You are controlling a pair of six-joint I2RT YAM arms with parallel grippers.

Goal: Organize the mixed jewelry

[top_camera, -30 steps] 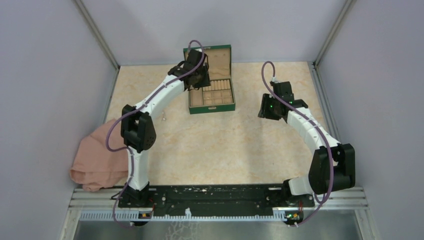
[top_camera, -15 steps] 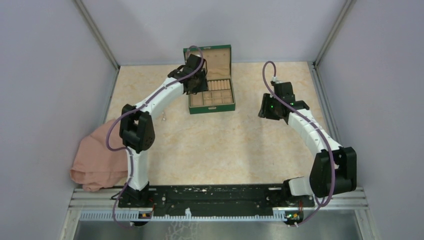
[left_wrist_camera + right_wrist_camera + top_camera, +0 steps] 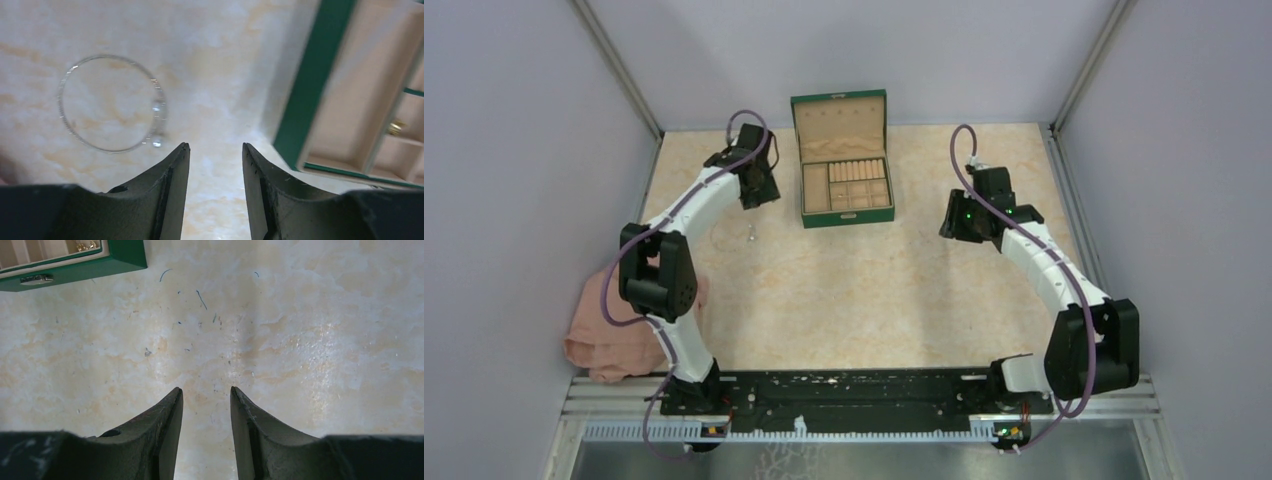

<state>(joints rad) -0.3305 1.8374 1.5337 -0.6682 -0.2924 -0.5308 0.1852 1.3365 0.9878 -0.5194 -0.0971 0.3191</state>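
One thin chain loop (image 3: 158, 106) lay flat on the worktop (image 3: 874, 290), just left of the green box (image 3: 304, 95), and it looked like the piece in hand. In the left wrist view it sat ahead of the left end effector (image 3: 215, 150) and off to the left of the fingertips, apart from them. Its clasp side was the part nearest the gap. The loop was close to round, so it offered no clear long axis; the wire near the clasp seemed the likeliest place to pinch.

The left end effector's jaws stood parted by a moderate gap, with only bare worktop between them and nothing gripped. The right end effector (image 3: 206, 390) was parted about as much and was also empty. It hung over bare worktop on the far side of the box, whose corner showed at the upper left of its view.

The left arm was plainly the nearer one, the right being well apart from the loop. To line up, the left end effector would probably need to shift left and forward until the wire lay between the fingers, then descend. A small gold piece (image 3: 396, 127) already rested in one beige compartment.
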